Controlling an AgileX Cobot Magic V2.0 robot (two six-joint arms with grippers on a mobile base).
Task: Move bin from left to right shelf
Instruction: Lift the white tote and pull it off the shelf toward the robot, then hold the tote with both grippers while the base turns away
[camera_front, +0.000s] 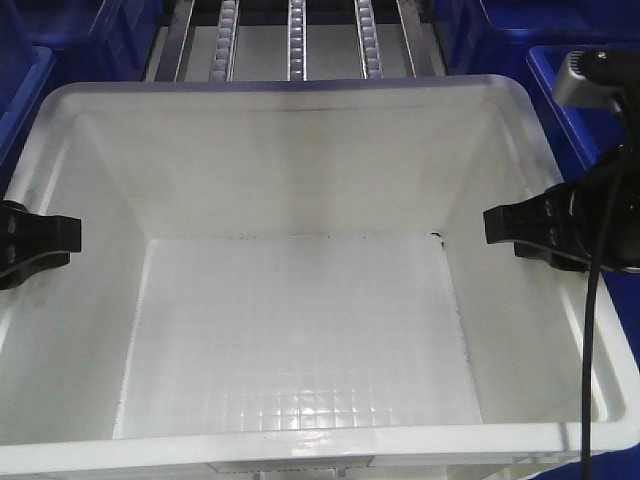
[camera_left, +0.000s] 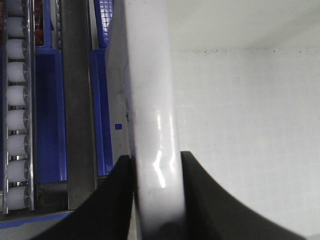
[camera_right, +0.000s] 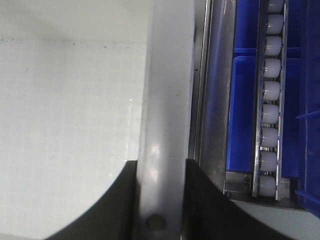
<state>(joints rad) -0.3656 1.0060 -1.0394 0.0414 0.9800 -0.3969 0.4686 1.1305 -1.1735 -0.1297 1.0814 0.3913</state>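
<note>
Filling the front view: a white bin (camera_front: 300, 170), empty, grid-patterned floor bare, far rim just before 3 roller rails (camera_front: 297, 40) of a metal shelf lane. Sits between blue bins (camera_front: 590, 100) visible at both upper corners. Impossible to tell from these views whether that lane is the left shelf or the right.

Held at both sides. Clenched on the left rim by the left gripper (camera_front: 45, 240): black fingers (camera_left: 112, 200) on either face of the wall, pressed against the glossy lip in the left wrist view. Same on the opposite rim for the right gripper (camera_front: 515, 228), fingers (camera_right: 117, 205) tight to the inner and outer faces of the lip, grasping the bin.

Beyond each rim, from the wrists: a steel rail, a row of white rollers, blue plastic alongside. Trailing down past the right rim in the front view: a black cable (camera_front: 590, 330).
</note>
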